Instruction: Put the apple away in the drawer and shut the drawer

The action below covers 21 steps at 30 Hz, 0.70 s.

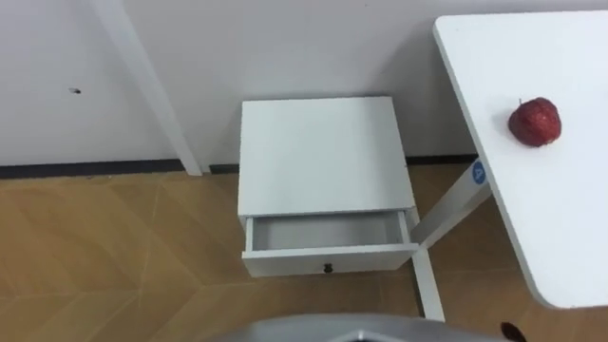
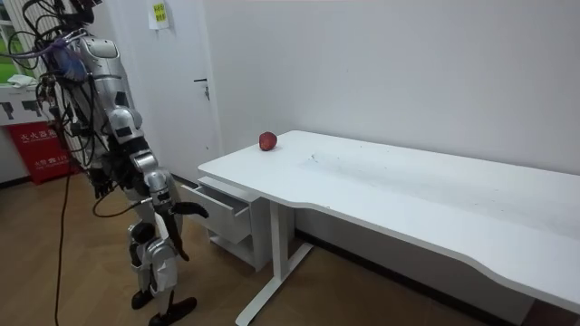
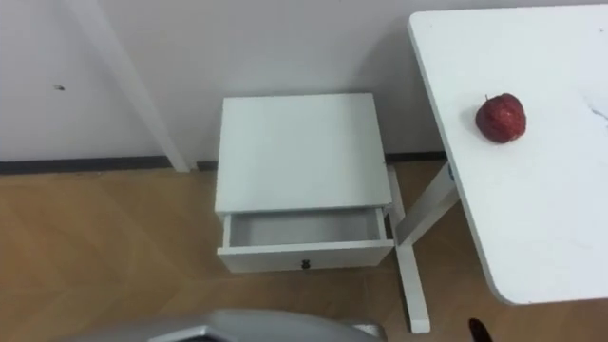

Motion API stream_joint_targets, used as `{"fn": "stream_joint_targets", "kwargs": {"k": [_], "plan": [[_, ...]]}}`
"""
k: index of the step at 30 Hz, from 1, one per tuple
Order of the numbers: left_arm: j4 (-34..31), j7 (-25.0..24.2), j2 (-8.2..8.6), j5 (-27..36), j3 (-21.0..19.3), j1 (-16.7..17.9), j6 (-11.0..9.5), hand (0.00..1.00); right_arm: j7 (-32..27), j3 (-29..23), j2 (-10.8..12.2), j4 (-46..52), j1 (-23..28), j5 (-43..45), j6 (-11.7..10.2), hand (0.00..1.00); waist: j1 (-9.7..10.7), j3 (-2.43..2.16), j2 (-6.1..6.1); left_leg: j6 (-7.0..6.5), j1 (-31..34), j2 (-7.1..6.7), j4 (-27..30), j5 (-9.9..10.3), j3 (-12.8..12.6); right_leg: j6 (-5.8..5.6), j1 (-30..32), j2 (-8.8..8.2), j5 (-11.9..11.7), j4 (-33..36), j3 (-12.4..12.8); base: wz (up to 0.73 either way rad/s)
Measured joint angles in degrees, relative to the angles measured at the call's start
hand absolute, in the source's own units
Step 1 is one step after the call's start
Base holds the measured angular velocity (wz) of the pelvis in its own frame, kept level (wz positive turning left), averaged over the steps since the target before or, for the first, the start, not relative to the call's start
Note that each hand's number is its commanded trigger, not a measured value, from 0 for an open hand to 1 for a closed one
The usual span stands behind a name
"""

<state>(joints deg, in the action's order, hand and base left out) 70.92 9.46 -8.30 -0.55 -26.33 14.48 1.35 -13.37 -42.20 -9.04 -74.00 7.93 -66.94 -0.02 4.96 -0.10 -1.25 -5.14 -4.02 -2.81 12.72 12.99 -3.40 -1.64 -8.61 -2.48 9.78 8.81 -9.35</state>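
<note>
Floor (image 1: 114,256): wood parquet, carried the cabinet and the table.
Right hand (image 2: 190,210): hung low before the drawer, open.
Drawer (image 1: 328,258): stood pulled open.
Cabinet (image 1: 323,157): white, low, against the wall, beside the table's left edge.
Table (image 1: 560,218): white.
Apple (image 1: 535,122): red, lay near the table's far left corner.
Wall (image 1: 285,47): white.

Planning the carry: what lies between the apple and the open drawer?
Between apple and drawer: bare table, then its leg; nothing loose, in the left eye view.
</note>
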Motion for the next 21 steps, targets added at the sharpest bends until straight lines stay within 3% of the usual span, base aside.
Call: {"fn": "stream_joint_targets", "kwargs": {"k": [4, 9, 11, 16, 21], "plan": [[-0.52, -0.03, -0.23, -0.15, 0.05, -0.06, -0.15, 0.00, -4.02, -1.87, -0.44, 3.85, -0.62, -2.29, -0.76, 0.00, 0.45, -0.16, -0.02, -0.04, 1.62, 0.06, 0.29, -0.05, -0.65, 0.00, 2.19, 0.04, 0.00, 1.07, 1.32, -0.10], [-3.76, 0.00, -0.36, -0.19, -0.36, 1.26, -0.16, 0.00, -8.65, -4.56, -2.18, 5.68, -1.50, -6.97, -1.98, 0.00, 1.16, -0.32, -0.30, -0.07, 2.37, 0.06, 0.54, -0.06, -0.66, 0.00, 2.75, 0.01, 0.00, 1.03, 1.20, 0.00], [-4.48, -0.01, -0.67, -0.21, 0.46, 1.21, -0.16, 0.00, -11.87, -4.83, -2.57, 7.93, -2.07, -7.24, -3.57, 0.00, 1.17, -0.41, -0.51, -0.09, 2.45, 0.08, 0.51, -0.09, -0.69, 0.00, 2.84, -0.02, 0.00, 1.05, 1.03, 0.00], [-4.55, -1.31, -0.89, -0.30, 1.77, 0.44, -0.51, 0.00, -16.26, -4.81, -3.49, 12.84, -3.51, -7.32, -4.71, 0.00, 1.03, -0.31, -0.65, -0.14, 2.30, 0.10, 0.20, -0.15, -1.28, 0.00, 3.02, -0.01, 0.00, 1.03, 1.55, -0.04], [-4.58, -1.68, -0.90, -0.26, 1.82, 0.10, -1.61, 0.00, -19.88, -4.79, -4.47, 18.26, -5.22, -4.15, -7.25, 0.00, 0.98, -0.04, -0.80, -0.16, 2.32, 0.08, -0.09, -0.17, -1.49, 0.00, 3.32, 0.04, 0.00, 0.99, 2.20, -0.03]]}}
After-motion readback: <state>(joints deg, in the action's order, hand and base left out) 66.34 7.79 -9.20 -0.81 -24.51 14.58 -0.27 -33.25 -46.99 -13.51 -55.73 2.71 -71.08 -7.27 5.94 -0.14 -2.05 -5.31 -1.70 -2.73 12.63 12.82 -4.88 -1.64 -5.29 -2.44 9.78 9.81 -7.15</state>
